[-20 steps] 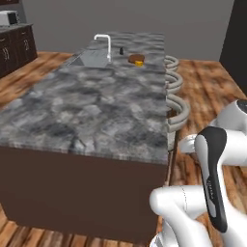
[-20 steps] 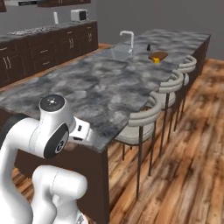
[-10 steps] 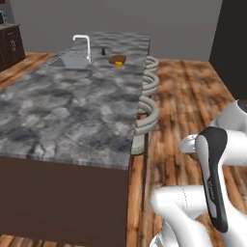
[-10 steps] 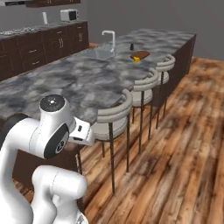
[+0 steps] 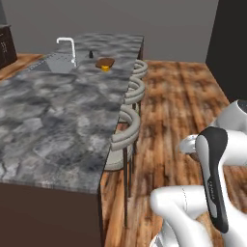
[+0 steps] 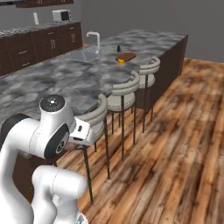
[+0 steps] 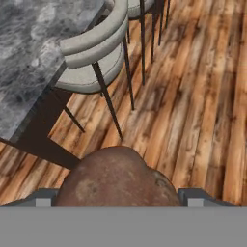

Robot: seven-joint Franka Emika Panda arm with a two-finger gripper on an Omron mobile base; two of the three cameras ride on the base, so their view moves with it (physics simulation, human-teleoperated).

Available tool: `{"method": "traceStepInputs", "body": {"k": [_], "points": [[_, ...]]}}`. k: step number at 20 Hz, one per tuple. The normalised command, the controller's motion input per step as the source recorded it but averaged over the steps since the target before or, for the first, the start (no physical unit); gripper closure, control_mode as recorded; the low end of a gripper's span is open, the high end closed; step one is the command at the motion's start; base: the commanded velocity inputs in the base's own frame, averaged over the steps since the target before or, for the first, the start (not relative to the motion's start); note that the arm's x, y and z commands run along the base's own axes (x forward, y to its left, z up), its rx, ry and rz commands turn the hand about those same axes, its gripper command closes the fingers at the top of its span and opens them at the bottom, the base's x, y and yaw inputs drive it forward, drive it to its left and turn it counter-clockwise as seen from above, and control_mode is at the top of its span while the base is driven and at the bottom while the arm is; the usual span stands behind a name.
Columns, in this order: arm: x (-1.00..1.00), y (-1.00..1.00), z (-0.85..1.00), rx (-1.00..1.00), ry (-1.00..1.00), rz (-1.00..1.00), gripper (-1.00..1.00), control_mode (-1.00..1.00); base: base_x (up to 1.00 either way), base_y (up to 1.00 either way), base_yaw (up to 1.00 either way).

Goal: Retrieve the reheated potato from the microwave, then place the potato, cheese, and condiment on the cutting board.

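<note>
A dull-brown potato (image 7: 118, 176) bulges up between my two fingertips (image 7: 44, 198) in the hand view, and my gripper (image 7: 120, 198) is shut on it, above wooden floor beside the island's edge. Far down the island counter lies the reddish-brown cutting board (image 5: 105, 62) (image 6: 127, 56). The yellow-orange cheese (image 5: 104, 68) (image 6: 121, 61) sits at the board's near edge. The small black condiment (image 5: 90, 55) (image 6: 117, 47) stands on the counter just beyond, apart from the board. The microwave is on the far left counter.
A grey marble island (image 5: 48, 111) runs ahead on the left, with a sink and white faucet (image 5: 68, 47). Three pale stools (image 5: 126, 130) (image 6: 123, 92) line its right side. Wooden floor (image 6: 175, 144) lies open to the right. Dark cabinets (image 6: 39, 39) stand far left.
The whole scene has shifted as the base drove along the island's stool side. The board, cheese and condiment now look nearer. The arm's pose is unchanged.
</note>
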Motion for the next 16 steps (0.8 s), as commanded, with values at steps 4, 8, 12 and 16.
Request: {"method": "traceStepInputs", "body": {"k": [4,8,12,16], "points": [[0.00,0.00,0.00,0.00,0.00,0.00,1.00,1.00,0.47,-0.68,0.00],[0.00,0.00,0.00,0.00,0.00,0.00,1.00,1.00,0.51,-0.67,0.00],[0.00,0.00,0.00,0.00,0.00,0.00,1.00,1.00,0.60,-0.65,0.00],[0.00,0.00,0.00,0.00,0.00,0.00,1.00,1.00,0.64,-0.63,0.00]]}}
